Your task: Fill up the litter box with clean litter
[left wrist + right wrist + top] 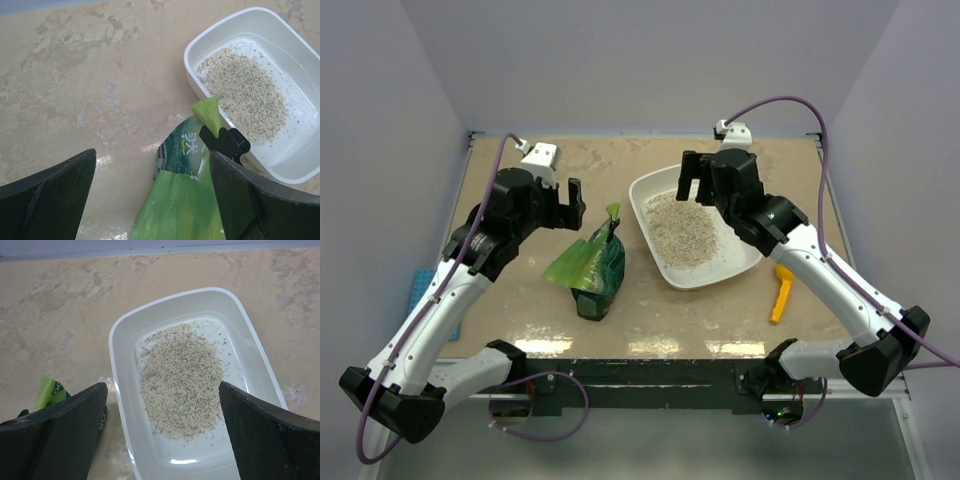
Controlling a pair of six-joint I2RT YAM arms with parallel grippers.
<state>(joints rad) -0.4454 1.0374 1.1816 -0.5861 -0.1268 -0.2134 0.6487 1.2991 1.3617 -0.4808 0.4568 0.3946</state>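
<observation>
My left hand (152,152) and right hand (162,385) hover, fingers apart, empty. White shallow plastic litter box (638,205), right of centre on the tan surface (660,310), holds loose pale speckled litter (682,230). The crinkled green bag (590,270) beside it looks soft and slumping; I'd pinch its top fold.

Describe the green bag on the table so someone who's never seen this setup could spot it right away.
Find the white litter box on the right half of the tan table. Just left of it, near the table's middle, lies the green bag. It is the only green, crinkled thing there; the yellow tool lies on the box's other side.
</observation>
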